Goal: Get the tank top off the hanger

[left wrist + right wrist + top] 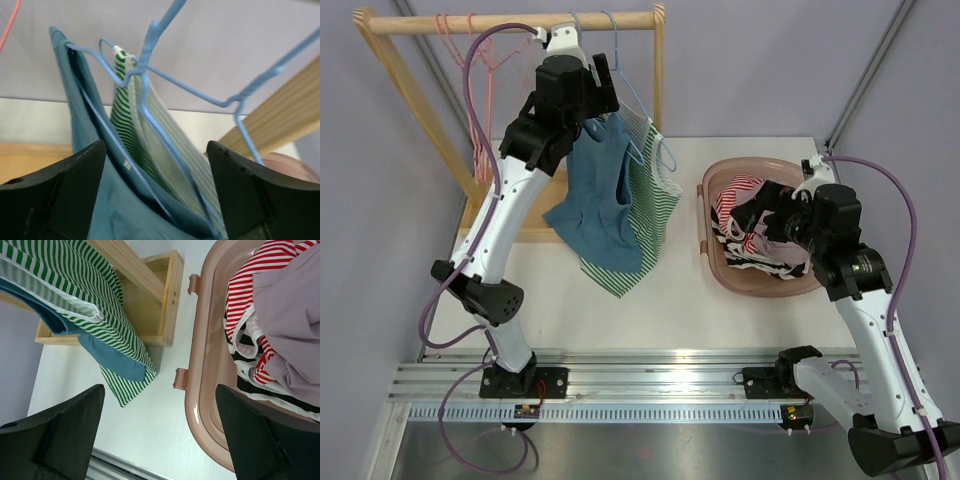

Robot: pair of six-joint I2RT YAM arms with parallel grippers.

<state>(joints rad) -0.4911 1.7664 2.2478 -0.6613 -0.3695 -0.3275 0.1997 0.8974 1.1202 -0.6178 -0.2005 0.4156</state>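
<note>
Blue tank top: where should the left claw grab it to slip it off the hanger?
Take the shoulder strap where it loops over the hanger's outer arm, approaching from below. It is narrow, sits near the wire's end, and should slide off outward. Avoid the striped top beside it.

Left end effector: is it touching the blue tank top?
Cannot tell. Left wrist view: the blue tank top hangs between the left end effector's open fingers, overlapping one finger's edge; contact unclear.
</note>
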